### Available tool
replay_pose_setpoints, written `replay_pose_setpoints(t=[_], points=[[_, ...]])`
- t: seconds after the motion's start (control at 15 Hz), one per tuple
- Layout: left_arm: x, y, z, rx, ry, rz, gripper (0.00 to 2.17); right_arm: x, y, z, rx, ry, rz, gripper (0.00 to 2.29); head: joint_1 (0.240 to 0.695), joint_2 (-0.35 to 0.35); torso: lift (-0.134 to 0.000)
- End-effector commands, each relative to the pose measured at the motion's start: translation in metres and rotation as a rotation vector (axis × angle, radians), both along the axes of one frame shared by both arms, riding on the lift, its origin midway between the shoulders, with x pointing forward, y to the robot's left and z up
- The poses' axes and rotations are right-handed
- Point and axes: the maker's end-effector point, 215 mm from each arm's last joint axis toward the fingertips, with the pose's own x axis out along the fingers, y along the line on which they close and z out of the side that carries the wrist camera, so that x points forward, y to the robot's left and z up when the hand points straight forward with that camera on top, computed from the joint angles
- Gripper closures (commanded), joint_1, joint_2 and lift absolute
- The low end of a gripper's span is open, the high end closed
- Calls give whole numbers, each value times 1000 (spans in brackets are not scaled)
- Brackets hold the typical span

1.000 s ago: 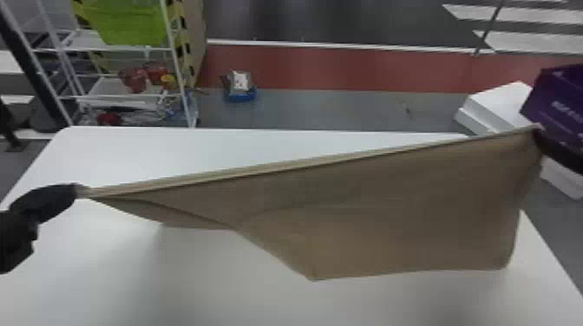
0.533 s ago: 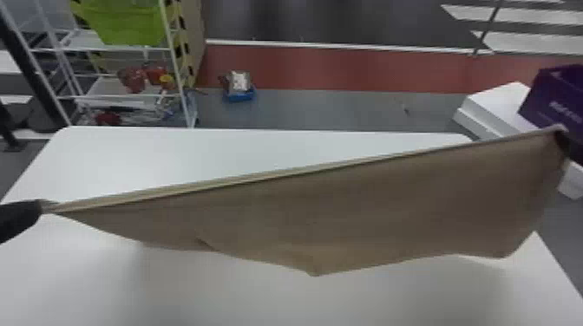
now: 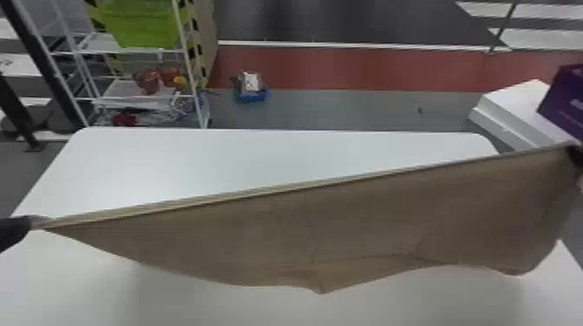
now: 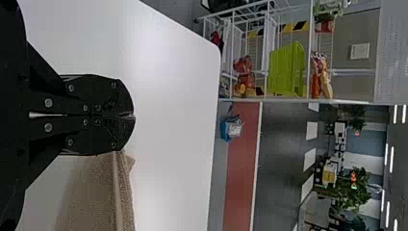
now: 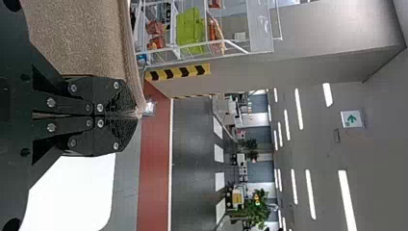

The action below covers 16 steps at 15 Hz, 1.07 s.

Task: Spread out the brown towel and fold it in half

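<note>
Step, judged: spreading. Brown towel (image 3: 325, 229) stretched above bench (image 3: 260, 156), lower edge hanging. Left hand (image 4: 133, 116) and right hand (image 5: 134, 115) both closed, each pinching an upper corner. Next requires: lay flat, release, then fold.

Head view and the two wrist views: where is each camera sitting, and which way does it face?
Head view: on the head, looking forward and down at the table and towel; left fingers and right fingers show at the sides.
Left wrist view: on the left wrist, looking past its fingers over the table into the room.
Right wrist view: on the right wrist, looking past its fingers into the room, with ceiling lights.
Shared by both wrist views: towel, table, green bin.
</note>
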Motion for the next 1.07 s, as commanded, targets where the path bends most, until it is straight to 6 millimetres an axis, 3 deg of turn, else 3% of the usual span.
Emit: replay_pose_setpoints(t=[0.0, 0.2, 0.4, 0.53, 0.73, 0.8, 1.0], points=[[15, -6, 3, -22, -20, -10, 1727, 21, 33, -19, -3, 38, 51, 1538, 695, -22, -123], [47, -5, -15, -73, 4, -3, 1727, 62, 82, -42, -35, 78, 113, 1538, 695, 29, -123], [86, -4, -37, -108, 55, 1, 1727, 112, 106, -55, -47, 101, 127, 1538, 695, 81, -123], [116, -5, -36, -107, 52, 1, 1727, 142, 100, -56, -48, 103, 96, 1541, 695, 103, -123], [161, -13, -9, -88, -14, -15, 1727, 186, 88, -30, -49, 31, 73, 1538, 694, 95, -123], [176, -19, 0, -86, -39, -26, 1727, 200, 83, -22, -38, 19, 66, 1538, 654, 80, -123], [210, -24, 31, -87, -144, -48, 1727, 233, 74, 0, 2, -18, 63, 1538, 596, 57, -123]])
